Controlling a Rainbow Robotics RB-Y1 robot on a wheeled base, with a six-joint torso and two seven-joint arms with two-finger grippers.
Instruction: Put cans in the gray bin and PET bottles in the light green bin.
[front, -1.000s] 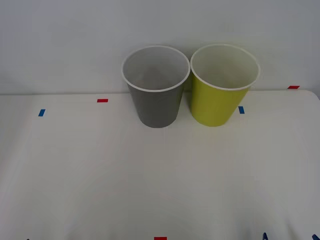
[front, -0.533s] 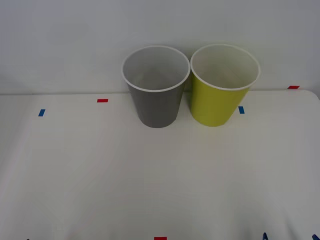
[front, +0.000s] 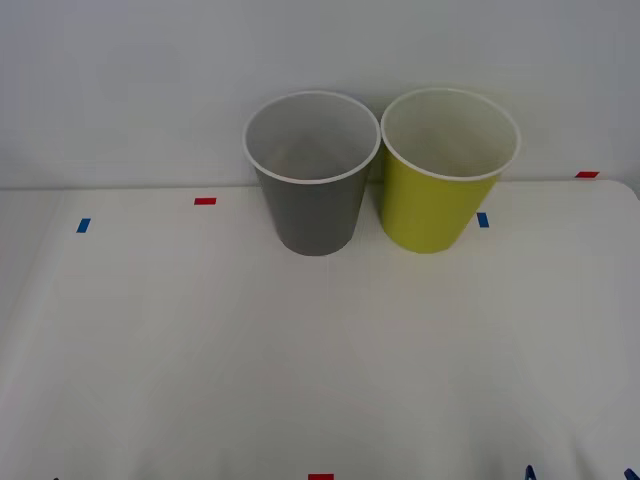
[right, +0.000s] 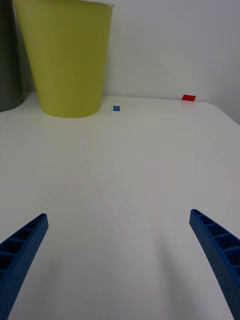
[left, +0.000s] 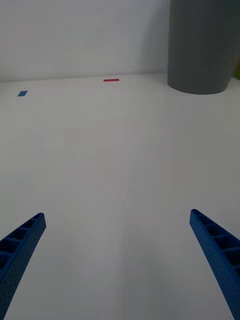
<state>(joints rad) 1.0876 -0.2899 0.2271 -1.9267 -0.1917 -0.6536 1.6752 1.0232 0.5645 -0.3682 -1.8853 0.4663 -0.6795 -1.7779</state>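
The gray bin (front: 312, 175) and the light green bin (front: 448, 170) stand upright, mouths up, side by side at the white table's (front: 300, 350) far edge against a pale wall. Left gripper (left: 117, 260) and right gripper (right: 117, 260) hover low over the table, fingers spread wide, holding nothing.

You have nothing to read here: no words, numbers, brands or labels appear on the gray bin (front: 312, 205), the light green bin (front: 432, 205) or the white table (front: 320, 360). The small red tape (front: 205, 201) and blue tape (front: 83, 225) pieces on the table look like plain colour markers, seemingly unprinted, though they are too small to be certain.
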